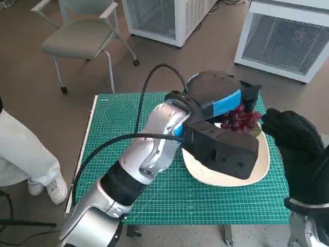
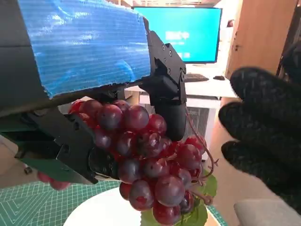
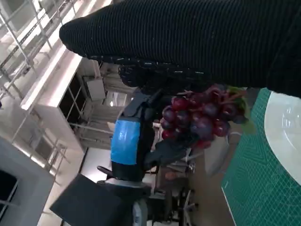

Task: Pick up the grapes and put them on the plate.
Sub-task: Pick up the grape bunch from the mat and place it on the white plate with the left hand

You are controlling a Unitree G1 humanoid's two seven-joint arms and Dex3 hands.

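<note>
A bunch of dark red grapes (image 1: 240, 119) with a green leaf hangs over the far part of the cream plate (image 1: 257, 172), gripped by my left hand (image 1: 226, 105). In the left wrist view the grapes (image 2: 146, 155) fill the middle, held between the black fingers (image 2: 171, 110) of the left hand, with the plate's rim (image 2: 94, 212) just below them. My gloved right hand (image 1: 295, 141) hovers beside the grapes at the plate's right edge, its fingers apart and holding nothing. The right wrist view shows the grapes (image 3: 202, 117) and the blue-taped left hand (image 3: 127, 141) beyond the glove (image 3: 197, 37).
The plate lies on a green cutting mat (image 1: 118, 128) covering the small table. A grey chair (image 1: 82, 36) and white cabinets (image 1: 288, 36) stand on the floor beyond. A person's pale trouser leg and shoe (image 1: 31, 164) are at the table's left.
</note>
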